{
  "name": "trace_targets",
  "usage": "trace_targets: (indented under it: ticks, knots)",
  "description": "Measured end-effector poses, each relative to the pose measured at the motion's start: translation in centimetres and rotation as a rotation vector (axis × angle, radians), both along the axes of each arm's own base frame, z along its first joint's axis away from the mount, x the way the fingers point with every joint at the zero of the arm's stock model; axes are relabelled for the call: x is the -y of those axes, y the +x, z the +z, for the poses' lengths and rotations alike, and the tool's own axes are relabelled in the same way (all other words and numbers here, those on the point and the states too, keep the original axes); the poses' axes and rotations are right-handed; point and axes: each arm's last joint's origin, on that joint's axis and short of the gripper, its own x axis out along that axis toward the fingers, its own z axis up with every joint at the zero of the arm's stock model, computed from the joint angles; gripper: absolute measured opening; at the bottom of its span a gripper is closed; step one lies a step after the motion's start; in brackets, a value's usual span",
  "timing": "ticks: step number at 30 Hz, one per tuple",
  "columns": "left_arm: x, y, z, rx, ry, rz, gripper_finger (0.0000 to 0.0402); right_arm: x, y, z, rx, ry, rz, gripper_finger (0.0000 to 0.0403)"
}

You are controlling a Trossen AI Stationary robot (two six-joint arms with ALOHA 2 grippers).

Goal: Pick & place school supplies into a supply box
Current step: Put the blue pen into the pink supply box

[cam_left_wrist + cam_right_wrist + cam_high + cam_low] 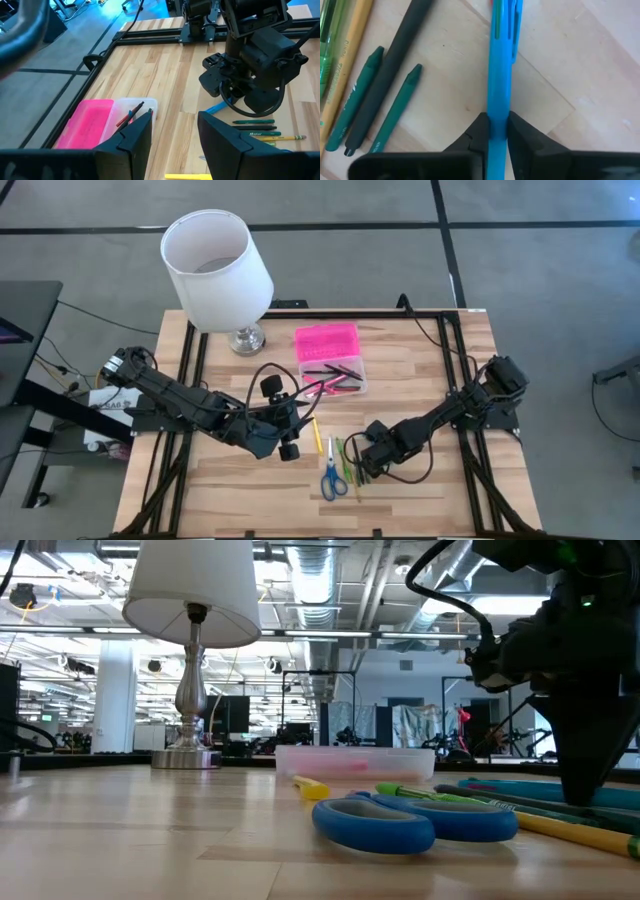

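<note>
High view, items listed from left to right across the wooden table [420, 370]:

- White lamp [217, 260] on a silver base, at the far left corner of the table
- Left gripper [283, 423], held above the tabletop left of centre, fingers spread apart with nothing between them; its wrist view looks past both fingers toward the box and the other arm
- Supply box [332, 360], near the middle of the far half: pink lid lying open on the far side, clear base nearer, a few dark and red pens already in the base
- Yellow pen [317, 434], alone, between the left gripper and the scissors
- Blue-handled scissors [333, 477], flat on the table near the front edge, handles toward the front
- Cluster of loose supplies just beside the scissors: green crayons [395, 107], a black pen [390, 70], a yellow pencil [347, 55], a green pen [327, 45], lying roughly parallel
- Right gripper [493, 131], lowered to the tabletop beside that cluster, fingers clenched on a blue pen [501, 65] that lies flat on the wood; pen runs out straight ahead between the fingertips
</note>
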Motion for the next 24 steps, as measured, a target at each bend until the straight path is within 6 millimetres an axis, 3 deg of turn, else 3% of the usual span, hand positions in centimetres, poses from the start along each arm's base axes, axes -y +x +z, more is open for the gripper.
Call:
trace_targets:
  ticks: [11,24]
  knots:
    - [-0.3,-0.6,-0.7,-0.065,-0.021,0.044,0.0155,-0.2,0.0,0.6,-0.022,-0.029,0.08,0.0026]
    - [1.1,-4.1,-2.2,-0.159,-0.028,0.207,0.0155,0.1,0.1,1.8,-0.038,-0.058,0.166,0.003]
